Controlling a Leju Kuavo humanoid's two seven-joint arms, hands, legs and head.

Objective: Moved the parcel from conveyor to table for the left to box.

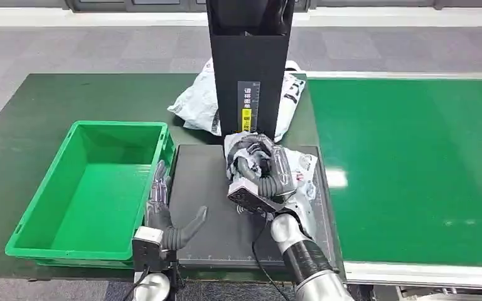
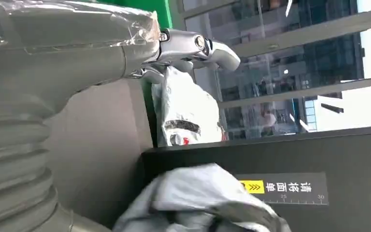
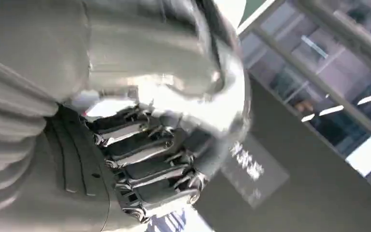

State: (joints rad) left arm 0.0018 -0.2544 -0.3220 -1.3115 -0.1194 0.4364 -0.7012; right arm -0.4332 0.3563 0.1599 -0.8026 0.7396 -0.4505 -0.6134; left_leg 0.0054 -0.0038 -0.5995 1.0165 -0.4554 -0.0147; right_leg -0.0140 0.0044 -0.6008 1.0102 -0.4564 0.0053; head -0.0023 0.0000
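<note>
1. On the black mat (image 1: 207,207), right hand (image 1: 260,172) fingers wrapped around the parcel (image 1: 301,168), apparently resting on it.
2. Left hand (image 1: 163,213) fingers spread, holding nothing, beside the green bin (image 1: 50,207).
3. Second parcel (image 1: 194,103) behind the black stand (image 1: 249,69).

Black upright stand (image 1: 249,69) blocks the far edge of the dark mat (image 1: 204,207). Second white parcel (image 1: 198,100) lies behind it. Green bin (image 1: 50,207) walls off the mat's left side, interior open from above. Conveyor belt (image 1: 414,169) right: open surface.
</note>
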